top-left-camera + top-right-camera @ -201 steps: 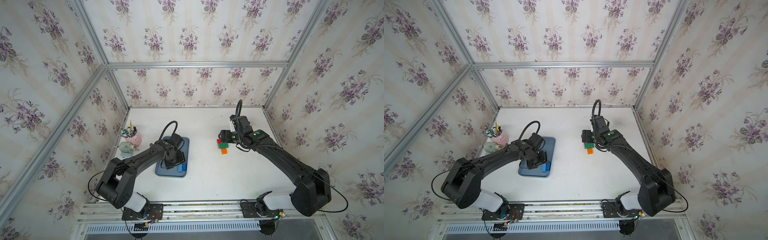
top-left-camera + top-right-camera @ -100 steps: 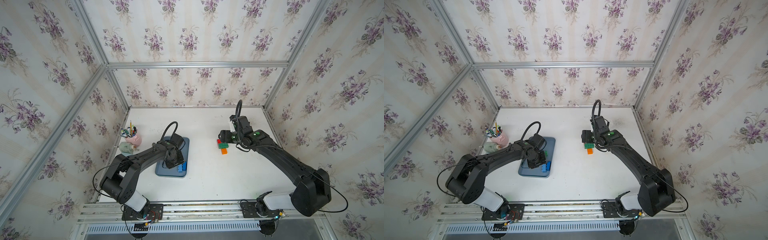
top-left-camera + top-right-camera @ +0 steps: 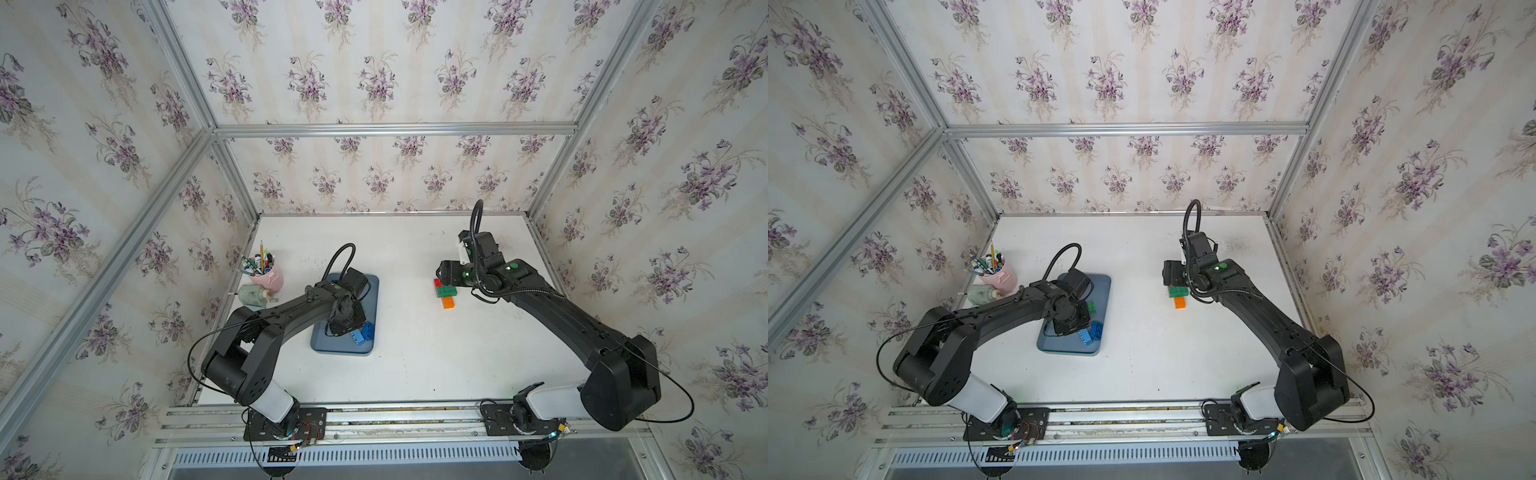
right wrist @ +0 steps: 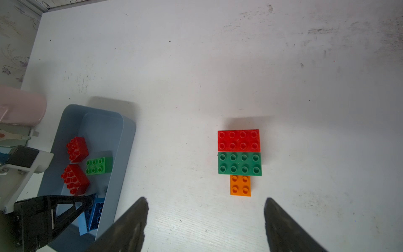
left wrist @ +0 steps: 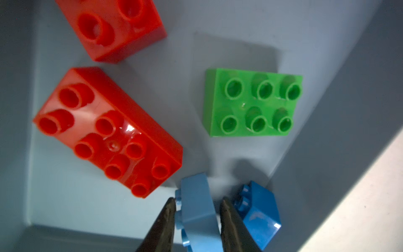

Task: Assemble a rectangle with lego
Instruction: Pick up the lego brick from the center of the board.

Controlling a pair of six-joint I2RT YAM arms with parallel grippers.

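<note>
- The left gripper (image 5: 198, 201) reaches into the grey-blue tray (image 5: 327, 98), its fingers pinched on a light blue brick (image 5: 196, 220) that is tipped on its side.
- A dark blue brick (image 5: 259, 213) lies just beside it. A long red brick (image 5: 109, 131), a second red brick (image 5: 113, 28) and a light green brick (image 5: 253, 102) lie near.
- The right gripper (image 4: 206, 199) hangs spread wide above the white table (image 4: 218, 65).
- Just beside it, a red brick (image 4: 238, 140), a dark green brick (image 4: 239, 164) and an orange brick (image 4: 240, 185) touch in a row.

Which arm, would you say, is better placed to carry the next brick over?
Left: the left gripper clamps the light blue brick in the tray; the right gripper hangs open near the assembled bricks.
</note>
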